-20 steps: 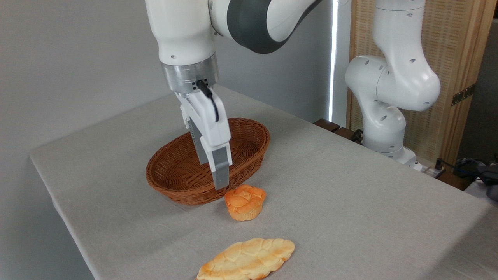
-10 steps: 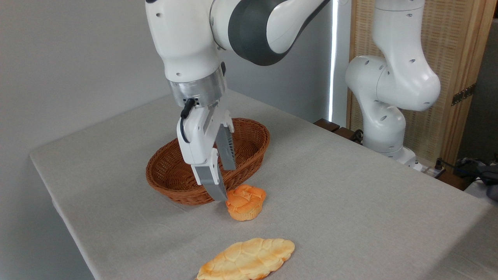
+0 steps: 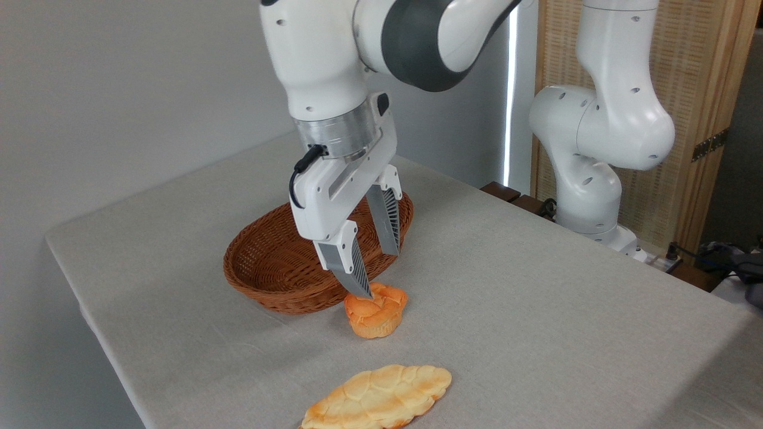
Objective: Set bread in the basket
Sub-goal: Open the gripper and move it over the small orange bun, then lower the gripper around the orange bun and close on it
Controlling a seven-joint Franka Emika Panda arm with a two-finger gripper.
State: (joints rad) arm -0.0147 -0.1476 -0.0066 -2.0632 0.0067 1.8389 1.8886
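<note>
Hovering end effector [image 3: 378, 275], wide, over bread [image 3: 375, 310] | basket [image 3: 280, 262] just behind | loaf [image 3: 378, 398] nearer

Fixed camera looks down across table [image 3: 536, 310] corner.

Orange bread [image 3: 375, 311] upright on the grey tabletop [image 3: 536, 310], just beside the near rim of the brown wicker basket [image 3: 280, 262], which sits toward the table's far-left corner. Gripper [image 3: 378, 273] above the bun with fingers spread apart, tilted, the nearer fingertip [image 3: 360, 289] still above the bun's swirled top, the farther one over the basket's rim. Flat pale-golden loaf [image 3: 378, 398] at the near edge of the tabletop, apart from the bun; white arm base [image 3: 596, 179] off the table's far-right side.
</note>
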